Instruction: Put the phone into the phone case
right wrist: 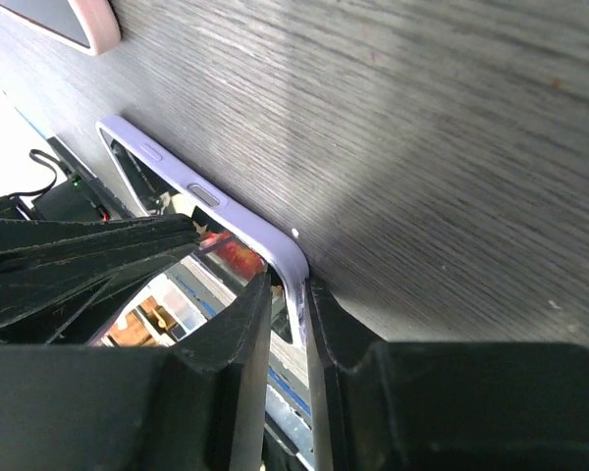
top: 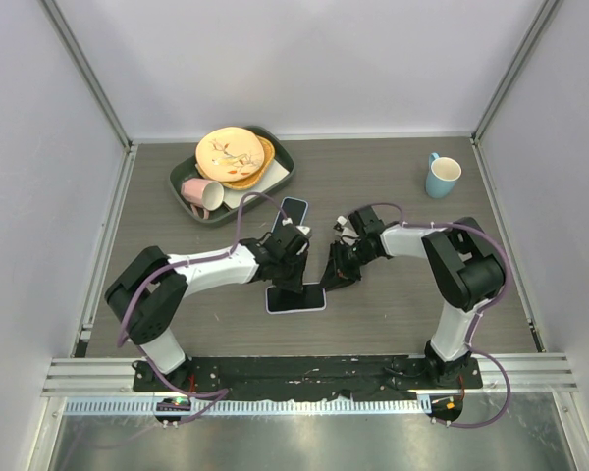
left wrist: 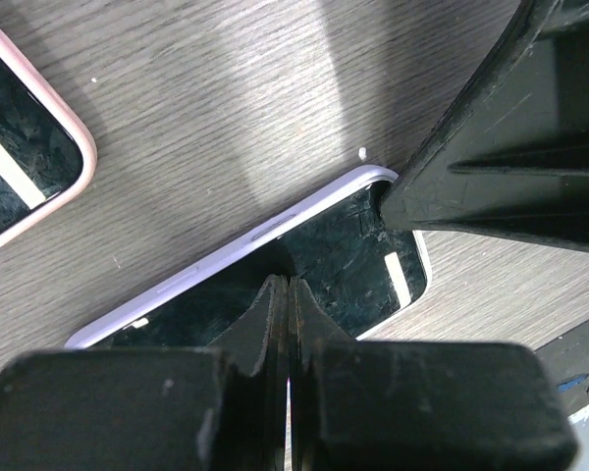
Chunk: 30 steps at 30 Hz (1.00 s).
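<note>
The left gripper has its jaws pressed fully together, and the tips bear down on the glossy black face of the phone. The right gripper is narrowed to a slim gap around one corner of the lavender phone case, the rim pinched between its fingers. The case lies flat on the table between the two arms, with raised side buttons along its long edge. The dark phone sits inside its rim – whether fully seated cannot be told. A second handset with a pink rim lies just beyond. The table is grey wood-grain, boxed in by white walls. A dark green tray at the far left holds plates and a pink cup, and a blue mug stands far right.
</note>
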{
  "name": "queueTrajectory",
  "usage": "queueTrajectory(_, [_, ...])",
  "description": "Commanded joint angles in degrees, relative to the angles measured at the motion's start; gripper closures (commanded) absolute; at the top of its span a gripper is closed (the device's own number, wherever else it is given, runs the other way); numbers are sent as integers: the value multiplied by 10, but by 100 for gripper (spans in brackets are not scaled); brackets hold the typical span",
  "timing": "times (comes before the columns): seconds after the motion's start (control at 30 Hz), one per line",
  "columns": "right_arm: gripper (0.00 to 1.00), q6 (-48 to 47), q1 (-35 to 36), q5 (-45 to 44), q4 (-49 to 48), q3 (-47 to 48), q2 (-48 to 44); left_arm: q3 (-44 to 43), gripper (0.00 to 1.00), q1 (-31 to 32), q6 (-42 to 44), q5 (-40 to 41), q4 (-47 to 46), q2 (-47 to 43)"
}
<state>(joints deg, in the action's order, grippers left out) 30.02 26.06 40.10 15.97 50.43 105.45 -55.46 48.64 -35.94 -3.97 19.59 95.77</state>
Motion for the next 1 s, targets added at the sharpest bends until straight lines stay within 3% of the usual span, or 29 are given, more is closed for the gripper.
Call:
queueTrajectory(0.0, [91, -47, 24, -266, 17, -21, 94, -3, 100, 0, 18, 34, 41, 24])
queueTrajectory(0.4, [95, -47, 80, -360, 57, 13, 100, -11, 100, 0, 25, 34, 52, 28])
queueTrajectory(0.63, [99, -44, 158, -515, 82, 25, 43, -6, 100, 0, 25, 52, 50, 18])
queueTrajectory(0.77, [99, -35, 173, -513, 71, 16, -21, -3, 100, 0, 24, 54, 51, 12])
queueTrajectory(0.87, [98, -30, 173, -501, 52, -3, -73, 9, 100, 0, 18, 55, 45, -2])
queueTrajectory(0.97, [86, -24, 171, -482, 39, -19, -147, 19, 100, 0, 15, 55, 39, -13])
